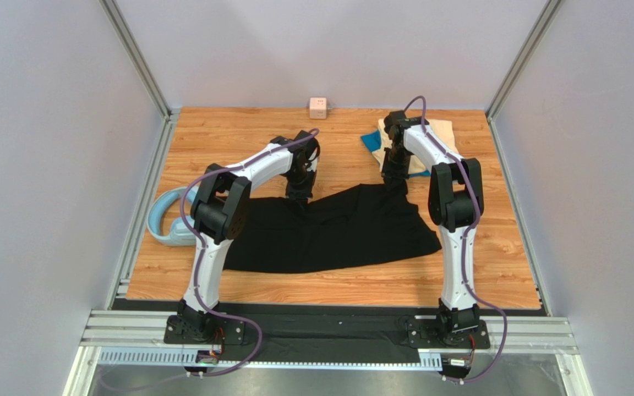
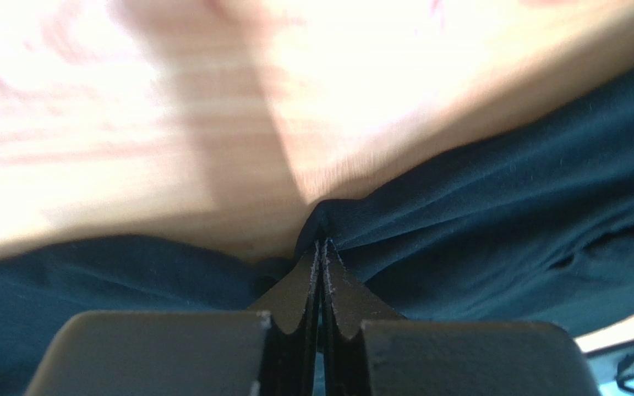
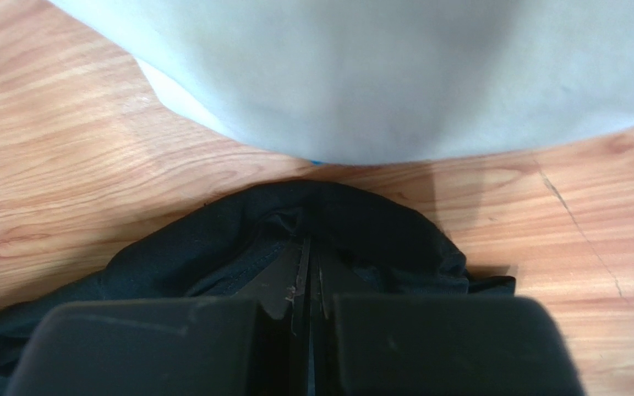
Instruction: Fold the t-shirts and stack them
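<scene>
The black t-shirt (image 1: 337,235) lies spread across the middle of the table. My left gripper (image 1: 298,195) is shut on its far left edge, with cloth (image 2: 502,206) pinched at the fingertips (image 2: 323,245). My right gripper (image 1: 395,186) is shut on its far right edge, with bunched black cloth (image 3: 362,223) round the fingertips (image 3: 306,247). The cream-beige t-shirt (image 1: 440,136) lies folded at the far right on top of the bright blue t-shirt (image 1: 371,142); the right arm hides part of both. In the right wrist view the pale cloth (image 3: 395,74) fills the top.
A light-blue plastic ring (image 1: 160,216) lies at the table's left edge, partly under the left arm. A small pink cube (image 1: 318,107) stands at the far edge. Grey walls and metal rails close in the table on three sides.
</scene>
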